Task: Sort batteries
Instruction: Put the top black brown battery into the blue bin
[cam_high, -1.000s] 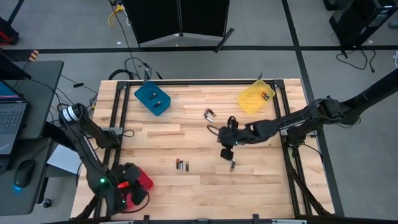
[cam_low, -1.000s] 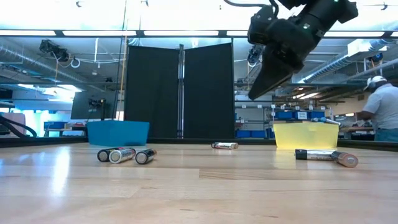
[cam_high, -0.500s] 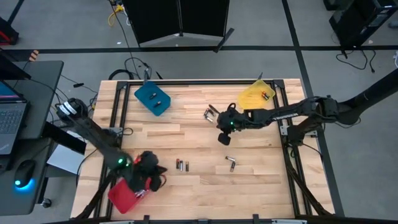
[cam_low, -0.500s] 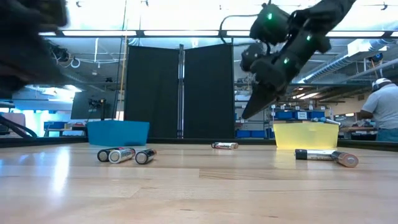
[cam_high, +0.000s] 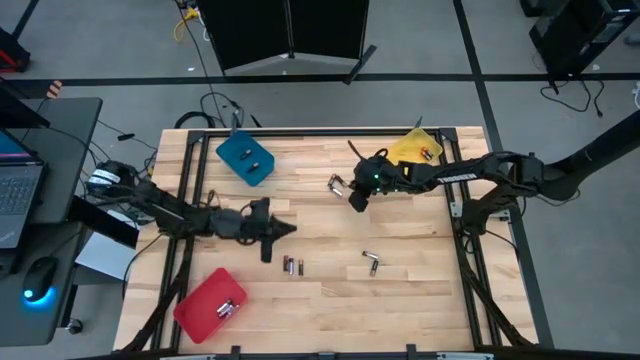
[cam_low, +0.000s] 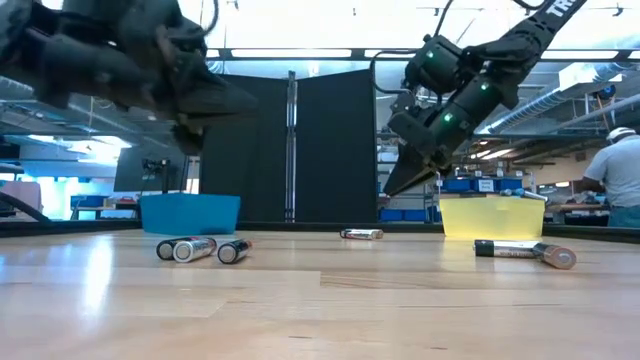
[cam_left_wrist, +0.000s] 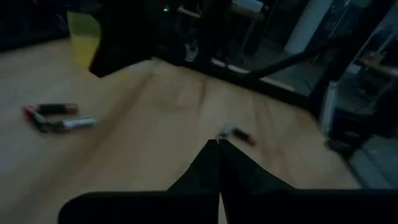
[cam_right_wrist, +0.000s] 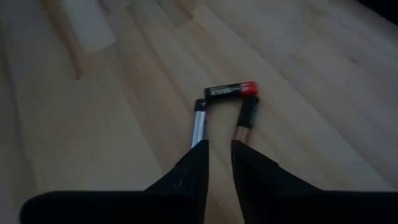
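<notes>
In the high view the bench (cam_high: 320, 300) fills the middle of the frame. One tray (cam_high: 246, 159) sits toward its upper left with two batteries in it, a second tray (cam_high: 410, 155) at the upper right with two inside, and a third tray (cam_high: 208, 306) at the lower left. A cluster of three batteries (cam_high: 337, 184) lies just right of the top centre, directly left of the right gripper (cam_high: 356, 199). A trio of batteries (cam_high: 292, 266) lies below centre, just right of and below the left gripper (cam_high: 266, 251). Two more batteries (cam_high: 371, 260) lie right of that trio.
</notes>
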